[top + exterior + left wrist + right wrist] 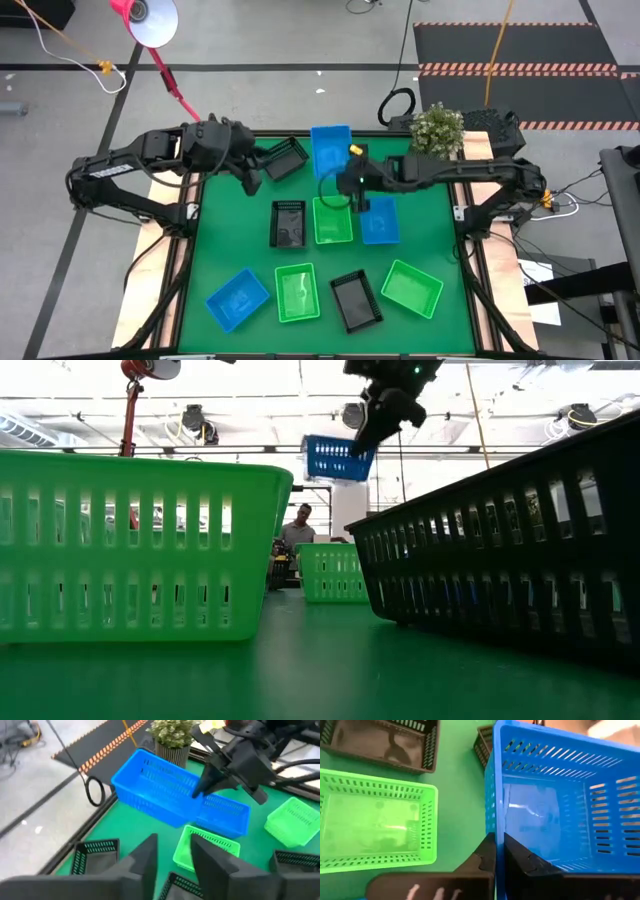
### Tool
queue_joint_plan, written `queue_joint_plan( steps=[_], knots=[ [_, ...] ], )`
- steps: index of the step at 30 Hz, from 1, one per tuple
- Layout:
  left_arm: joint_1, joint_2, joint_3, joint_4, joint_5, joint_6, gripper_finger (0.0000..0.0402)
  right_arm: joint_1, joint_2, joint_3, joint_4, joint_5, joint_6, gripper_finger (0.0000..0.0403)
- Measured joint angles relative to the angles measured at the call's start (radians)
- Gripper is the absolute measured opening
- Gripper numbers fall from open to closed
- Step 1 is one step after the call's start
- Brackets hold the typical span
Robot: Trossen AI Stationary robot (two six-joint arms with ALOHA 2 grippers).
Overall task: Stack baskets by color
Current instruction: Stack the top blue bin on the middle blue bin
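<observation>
My right gripper point(347, 183) is shut on a blue basket point(330, 148) and holds it in the air over the far middle of the table; the low view shows this basket point(336, 457) well above the mat. On the mat lie a black basket point(288, 222), a green one point(332, 220) and a blue one point(378, 220) in a row. Nearer the front edge are a blue point(238, 298), a green point(297, 292), a black point(356, 300) and a green basket point(412, 288). My left gripper point(250, 182) hovers open beside another black basket point(285, 158) at the far left. My right gripper pinches one perforated wall of the blue basket near a corner point(494, 837), one finger point(482, 857) outside and one finger point(522, 860) inside. The fingers slant down from the table's right side. The basket is lifted clear and tilted, its open side facing up.
A pink lamp point(150, 20) on a red stem stands past the far left corner. A potted plant point(437, 128) sits at the far right. Beyond the table, a person point(300, 525) shows in the low view. Bare green mat lies along the left side.
</observation>
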Motion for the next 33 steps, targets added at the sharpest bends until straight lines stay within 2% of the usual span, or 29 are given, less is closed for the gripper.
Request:
queue_joint_plan(
  steps=[3,6,8,11,16,22,26,33],
  knots=[
    [0.003,0.019,0.000,0.057,-0.017,0.051,0.0174,0.067,0.004,0.000,0.014,0.070,-0.049,0.0004],
    [0.020,0.058,0.000,0.090,-0.015,0.042,0.0213,0.120,0.024,0.000,0.040,0.201,-0.067,0.0004],
    [0.023,0.092,0.000,0.104,-0.015,-0.010,0.0229,0.141,0.030,-0.002,0.053,0.297,-0.073,0.0004],
    [0.022,0.152,0.000,0.117,-0.017,-0.023,0.0234,0.162,0.027,-0.001,0.071,0.386,-0.085,0.0004],
    [0.014,0.237,-0.001,0.242,-0.032,-0.038,0.0208,0.171,0.029,-0.001,0.077,0.498,-0.112,0.0004],
    [0.020,0.298,-0.001,0.398,-0.044,-0.115,0.0165,0.167,0.028,-0.001,0.076,0.568,-0.133,0.0004],
    [0.038,0.330,-0.001,0.404,-0.087,-0.160,0.0142,0.167,0.028,-0.001,0.075,0.583,-0.155,0.0004],
    [0.068,0.346,0.000,0.404,-0.094,-0.222,0.0114,0.157,0.029,0.000,0.087,0.605,-0.154,0.0004]
  ],
)
